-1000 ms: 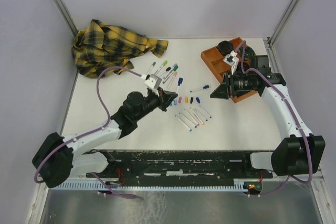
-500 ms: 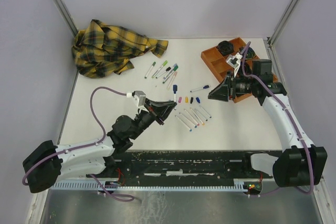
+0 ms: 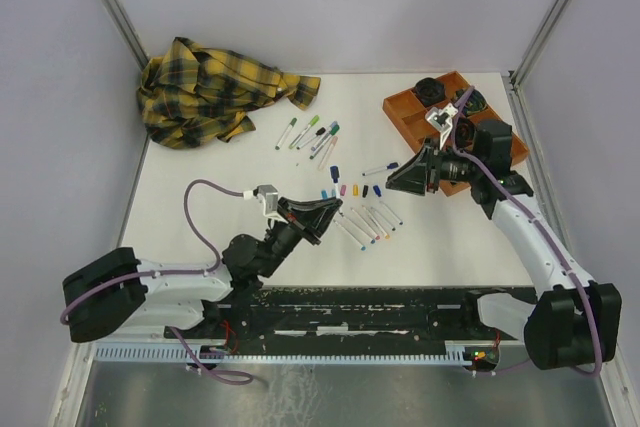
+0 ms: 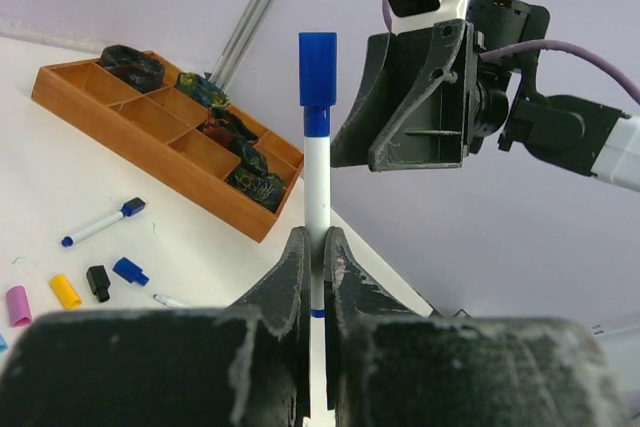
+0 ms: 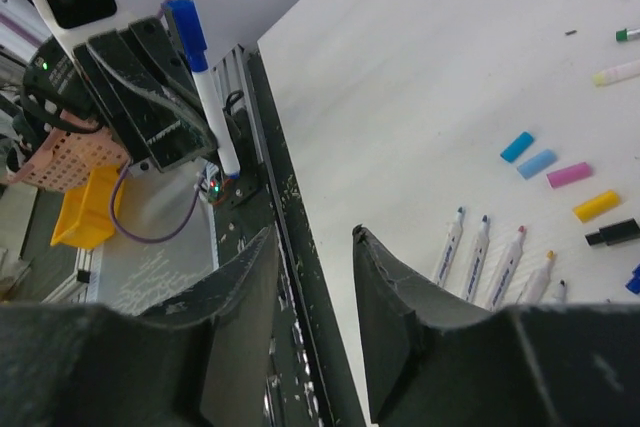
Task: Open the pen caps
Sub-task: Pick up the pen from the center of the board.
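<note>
left hand (image 4: 315, 237) was pressed together on a pen (image 4: 317, 187), holding it upright above the tabletop (image 3: 200, 162), blue cap (image 4: 317, 72) on top and still seated. right hand (image 5: 314, 237) was spread with nothing between the fingers, facing the cap, near it but not touching

handling, my read: the cap is tiny, light, stiff, smooth plastic, likely a press fit. Best taken across its sides, then pulled straight along the barrel. The barrel is thin and slick and was pinched low, so an off-axis tug could pivot or slide it in the left hand

counts:
- 1 pen in hand
- 6 loose caps (image 5: 570, 174) in a row on the tabletop: two light blue, pink, yellow, black, dark blue
- bare pens (image 3: 368, 222) in a row just beside them, about 6, too small for a firm count
- 1 blue-capped pen (image 4: 100, 224) lay alone between the caps and the tray (image 3: 408, 115)
- capped pens (image 3: 310, 135) bunched near the cloth (image 3: 215, 87), five or six, couldn't tell exactly

so the caps left to pull looked like the held one plus roughly seven
</note>
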Controlling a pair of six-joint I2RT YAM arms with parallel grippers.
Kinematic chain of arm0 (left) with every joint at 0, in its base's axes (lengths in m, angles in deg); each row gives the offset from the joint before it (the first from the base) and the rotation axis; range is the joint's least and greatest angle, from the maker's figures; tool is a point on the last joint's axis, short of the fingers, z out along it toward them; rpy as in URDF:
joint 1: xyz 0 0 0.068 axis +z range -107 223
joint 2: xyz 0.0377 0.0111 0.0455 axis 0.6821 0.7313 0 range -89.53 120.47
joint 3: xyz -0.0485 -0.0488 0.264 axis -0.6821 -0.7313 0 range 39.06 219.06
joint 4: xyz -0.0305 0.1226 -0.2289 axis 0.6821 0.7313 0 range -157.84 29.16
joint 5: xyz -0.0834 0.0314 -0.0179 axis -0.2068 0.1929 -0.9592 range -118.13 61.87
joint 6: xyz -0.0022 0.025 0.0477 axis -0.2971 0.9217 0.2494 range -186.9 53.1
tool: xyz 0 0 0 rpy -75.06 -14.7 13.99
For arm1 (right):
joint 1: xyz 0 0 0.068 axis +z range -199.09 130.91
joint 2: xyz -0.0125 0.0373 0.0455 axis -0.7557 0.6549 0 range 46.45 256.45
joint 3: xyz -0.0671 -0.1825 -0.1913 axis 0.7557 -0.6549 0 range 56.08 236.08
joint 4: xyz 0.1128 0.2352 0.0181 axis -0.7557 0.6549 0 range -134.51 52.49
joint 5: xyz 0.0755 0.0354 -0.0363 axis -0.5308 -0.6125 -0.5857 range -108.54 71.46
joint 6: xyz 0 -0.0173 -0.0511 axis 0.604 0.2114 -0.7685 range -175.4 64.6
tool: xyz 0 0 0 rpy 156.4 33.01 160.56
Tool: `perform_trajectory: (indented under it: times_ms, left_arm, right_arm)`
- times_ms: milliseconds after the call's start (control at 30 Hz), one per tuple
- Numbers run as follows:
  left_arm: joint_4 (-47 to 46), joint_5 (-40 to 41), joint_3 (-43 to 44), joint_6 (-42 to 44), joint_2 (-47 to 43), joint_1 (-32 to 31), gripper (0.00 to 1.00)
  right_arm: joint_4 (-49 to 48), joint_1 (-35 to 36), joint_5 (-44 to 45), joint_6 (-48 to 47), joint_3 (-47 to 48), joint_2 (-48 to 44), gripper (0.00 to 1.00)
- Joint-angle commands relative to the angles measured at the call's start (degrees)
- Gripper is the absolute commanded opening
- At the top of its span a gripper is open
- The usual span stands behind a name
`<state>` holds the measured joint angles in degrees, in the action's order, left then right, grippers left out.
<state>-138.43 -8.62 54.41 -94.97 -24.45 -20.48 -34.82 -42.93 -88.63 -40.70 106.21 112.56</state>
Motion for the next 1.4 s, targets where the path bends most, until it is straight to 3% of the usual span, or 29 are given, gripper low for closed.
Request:
perform_trajectory:
  times_ms: [0,200,267,800,1367]
  left_arm:
    - [-10.1,4.5,1.1,-2.2,3.7,-1.8,0.03]
    - [-13.3,4.5,3.8,-3.3,9.6,-2.7,0.03]
    - [-14.2,4.1,4.9,-3.7,11.2,-2.8,0.03]
    - [-16.9,1.1,9.9,-8.9,18.9,-2.8,0.03]
    - [-18.9,0.7,11.0,-10.7,22.3,-2.8,0.03]
  right_arm:
    - [-26.3,1.3,2.2,17.8,-4.5,-1.1,0.45]
    - [-41.6,3.7,3.3,28.6,-8.9,-0.3,0.56]
    - [-42.2,4.7,3.1,30.0,-8.8,0.0,0.61]
    - [-44.2,11.3,4.2,29.7,-9.3,1.5,0.63]
    - [-37.4,13.0,4.5,27.1,-7.7,2.4,0.4]
